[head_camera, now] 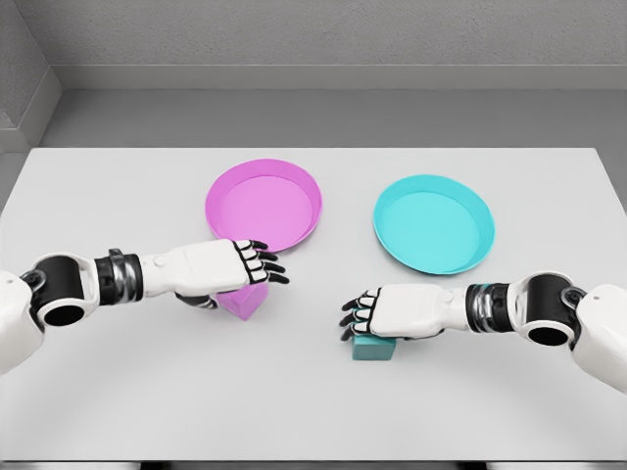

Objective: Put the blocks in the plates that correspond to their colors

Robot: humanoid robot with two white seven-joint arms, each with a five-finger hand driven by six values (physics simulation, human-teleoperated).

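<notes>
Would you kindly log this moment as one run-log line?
left hand: over pink block | right hand: over teal block | pink plate, teal plate: no blocks

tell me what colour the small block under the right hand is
Teal, like the round teal plate; the small block shows in the head view.

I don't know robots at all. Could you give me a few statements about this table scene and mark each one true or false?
1. The pink plate lies left of the cyan plate. True.
2. The pink block sits inside its plate. False: it is on the table, under the left robot hand.
3. The right robot hand is over the cyan block. True.
4. Both plates hold blocks. False: both are empty.
</notes>
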